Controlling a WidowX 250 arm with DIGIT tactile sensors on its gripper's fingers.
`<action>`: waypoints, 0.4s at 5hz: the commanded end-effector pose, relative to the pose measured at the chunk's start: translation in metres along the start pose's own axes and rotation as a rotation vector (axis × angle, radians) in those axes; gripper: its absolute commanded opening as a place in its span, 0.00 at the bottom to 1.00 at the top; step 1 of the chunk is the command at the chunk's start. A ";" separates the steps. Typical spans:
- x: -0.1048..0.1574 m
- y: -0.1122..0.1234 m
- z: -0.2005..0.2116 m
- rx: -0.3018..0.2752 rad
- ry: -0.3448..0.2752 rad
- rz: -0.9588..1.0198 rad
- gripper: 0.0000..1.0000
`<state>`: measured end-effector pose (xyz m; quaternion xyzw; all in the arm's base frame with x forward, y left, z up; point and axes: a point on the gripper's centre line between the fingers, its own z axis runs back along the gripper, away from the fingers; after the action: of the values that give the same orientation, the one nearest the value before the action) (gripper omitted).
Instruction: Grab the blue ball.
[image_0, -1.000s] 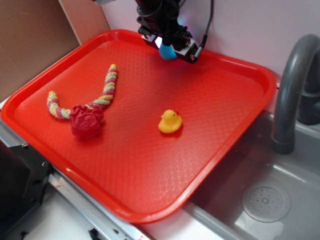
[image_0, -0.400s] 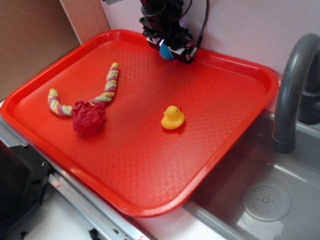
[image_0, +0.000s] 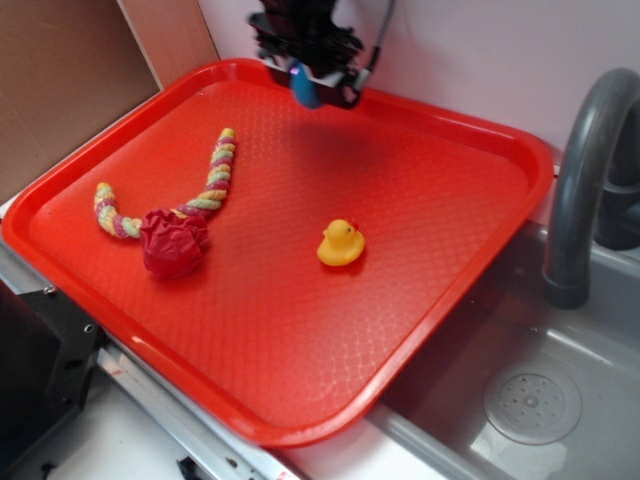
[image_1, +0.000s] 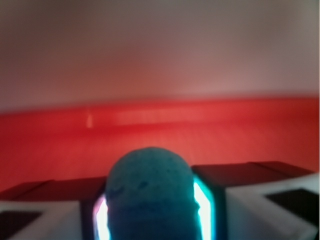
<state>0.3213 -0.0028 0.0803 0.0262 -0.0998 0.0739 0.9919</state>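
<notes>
The blue ball looks soft and light to me, like knitted yarn, so it should squish a bit and not slip. The best place to hold it is across its round middle. My end effector is closed on it there, with one finger pressed on each side. In the outside view the ball sits in that grip over the far edge of the red tray, well apart from the yellow duck.
</notes>
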 end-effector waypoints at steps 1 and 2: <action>-0.040 -0.016 0.083 -0.102 0.060 0.025 0.00; -0.072 -0.016 0.116 -0.164 0.098 0.049 0.00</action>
<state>0.2252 -0.0387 0.1645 -0.0541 -0.0385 0.0963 0.9931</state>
